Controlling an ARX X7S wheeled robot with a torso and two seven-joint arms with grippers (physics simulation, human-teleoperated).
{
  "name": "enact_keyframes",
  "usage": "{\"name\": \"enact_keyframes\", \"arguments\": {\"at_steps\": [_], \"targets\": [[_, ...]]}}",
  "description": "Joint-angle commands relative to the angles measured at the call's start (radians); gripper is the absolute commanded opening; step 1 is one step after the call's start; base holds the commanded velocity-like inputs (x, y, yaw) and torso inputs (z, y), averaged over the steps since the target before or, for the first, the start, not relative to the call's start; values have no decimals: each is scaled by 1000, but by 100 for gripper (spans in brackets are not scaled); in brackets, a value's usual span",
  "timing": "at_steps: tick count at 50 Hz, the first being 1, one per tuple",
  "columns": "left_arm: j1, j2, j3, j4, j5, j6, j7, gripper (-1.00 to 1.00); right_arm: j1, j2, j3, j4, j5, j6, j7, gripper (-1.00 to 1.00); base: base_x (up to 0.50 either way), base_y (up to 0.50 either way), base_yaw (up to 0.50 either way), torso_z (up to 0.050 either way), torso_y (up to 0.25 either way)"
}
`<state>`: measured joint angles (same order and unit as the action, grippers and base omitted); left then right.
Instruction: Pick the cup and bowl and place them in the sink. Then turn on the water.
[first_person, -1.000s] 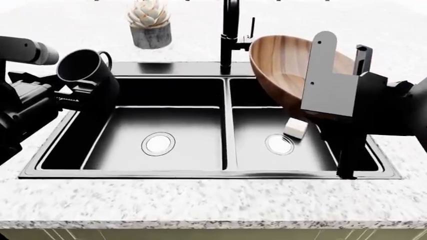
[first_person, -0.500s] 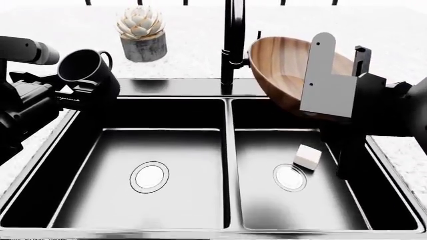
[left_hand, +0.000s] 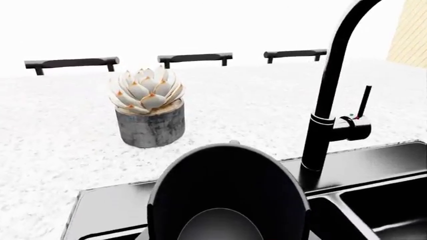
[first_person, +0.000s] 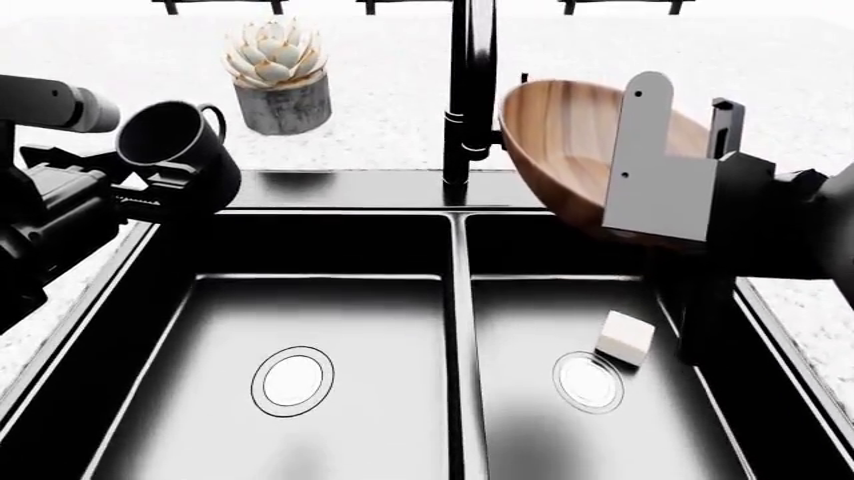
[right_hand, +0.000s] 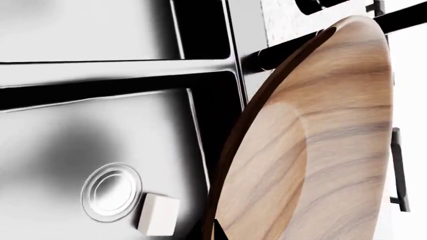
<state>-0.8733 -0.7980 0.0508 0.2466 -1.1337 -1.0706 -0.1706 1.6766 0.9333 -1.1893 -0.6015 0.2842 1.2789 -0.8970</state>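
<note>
cup (first_person: 171, 140): matte black inside and out, at 10 o'clock in the head view
bowl (first_person: 574, 140): warm brown wood with darker streaked grain, at 2 o'clock
sink (first_person: 454, 330): glossy black basins with pale grey reflections
drains (first_person: 292, 380): silver-white rings
faucet (first_person: 467, 90): black, at 12 o'clock
counter (first_person: 387, 90): white, speckled with grey and black
plant pot (first_person: 283, 105): mottled grey
succulent (first_person: 275, 52): cream leaves with reddish tips
block (first_person: 623, 337): off-white, in the right basin
right gripper (first_person: 674, 180): flat light grey plate, black body
</note>
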Motion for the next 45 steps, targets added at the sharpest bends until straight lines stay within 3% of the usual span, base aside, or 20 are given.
{"name": "enact_keyframes", "arguments": {"at_steps": [1,28,45], "targets": [[-3,0,-2,-3,-12,7,-10,-100,7,26,-17,-34,-3,11,-18,-100,0,0,0,0,0],[4,-3,2,5,-21,8,-17,-100,-160,134,-65,-262,70,80,35,-100,0,0,0,0,0],[6,-3,7,3,-20,13,-16,-100,-239,140,-96,-290,92,78,72,-100,0,0,0,0,1]]}}
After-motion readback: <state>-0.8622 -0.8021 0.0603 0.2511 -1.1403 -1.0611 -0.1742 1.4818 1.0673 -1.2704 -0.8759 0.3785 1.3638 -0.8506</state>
